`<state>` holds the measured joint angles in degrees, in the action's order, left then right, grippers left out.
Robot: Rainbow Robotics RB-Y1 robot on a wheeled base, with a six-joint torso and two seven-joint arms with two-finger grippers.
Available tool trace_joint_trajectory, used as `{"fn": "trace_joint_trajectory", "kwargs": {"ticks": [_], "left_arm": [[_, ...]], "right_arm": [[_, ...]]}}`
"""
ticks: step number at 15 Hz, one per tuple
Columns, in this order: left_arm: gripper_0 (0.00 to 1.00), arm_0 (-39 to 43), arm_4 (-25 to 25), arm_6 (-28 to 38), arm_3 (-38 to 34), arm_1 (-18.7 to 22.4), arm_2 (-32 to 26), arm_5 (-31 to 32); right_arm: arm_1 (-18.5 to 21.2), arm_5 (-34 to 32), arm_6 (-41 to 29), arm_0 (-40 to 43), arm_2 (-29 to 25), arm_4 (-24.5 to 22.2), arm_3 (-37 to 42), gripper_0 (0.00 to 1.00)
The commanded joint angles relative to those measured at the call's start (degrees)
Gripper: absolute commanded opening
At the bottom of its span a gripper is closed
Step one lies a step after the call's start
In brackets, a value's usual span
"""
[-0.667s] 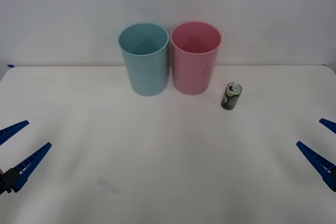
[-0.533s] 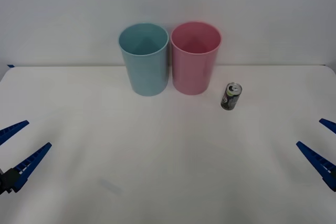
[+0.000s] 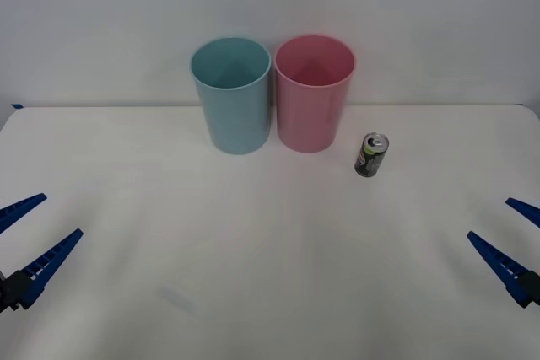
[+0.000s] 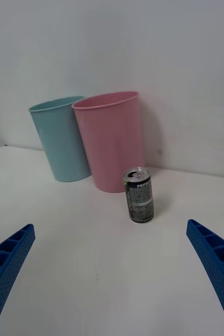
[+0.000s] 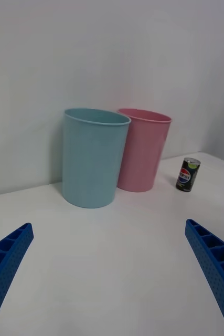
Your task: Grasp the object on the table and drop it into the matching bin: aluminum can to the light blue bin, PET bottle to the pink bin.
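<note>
Nearest, the left gripper (image 3: 25, 242) and right gripper (image 3: 516, 240) are hovering with fingers spread wide, gripping nothing — readied for approach. Farther, the aluminum can (image 3: 371, 155) is standing upright on the counter (image 3: 253, 250), just beside the pink bin (image 3: 314, 94); the light blue bin (image 3: 232, 95) is standing alongside.

Both grippers, the left gripper (image 3: 29, 242) and the right gripper (image 3: 510, 242), had long, tapering blue fingers (image 4: 6, 262), ribbed and dimpled, set in dark mounts.

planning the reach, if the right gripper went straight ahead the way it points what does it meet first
Most likely the can, upright and roughly centred ahead of the open right gripper; the pink bin stands behind it. Depth is uncertain.
</note>
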<state>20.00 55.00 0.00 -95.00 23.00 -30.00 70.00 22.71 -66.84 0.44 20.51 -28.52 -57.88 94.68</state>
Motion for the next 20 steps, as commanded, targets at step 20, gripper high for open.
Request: {"fn": "trace_joint_trajectory", "kwargs": {"ticks": [20], "left_arm": [[1.0,0.0,0.0,0.0,0.0,0.0,0.0,0.0]], "right_arm": [[-8.55,14.37,13.53,-21.12,9.36,-12.61,-21.73,1.0]]}}
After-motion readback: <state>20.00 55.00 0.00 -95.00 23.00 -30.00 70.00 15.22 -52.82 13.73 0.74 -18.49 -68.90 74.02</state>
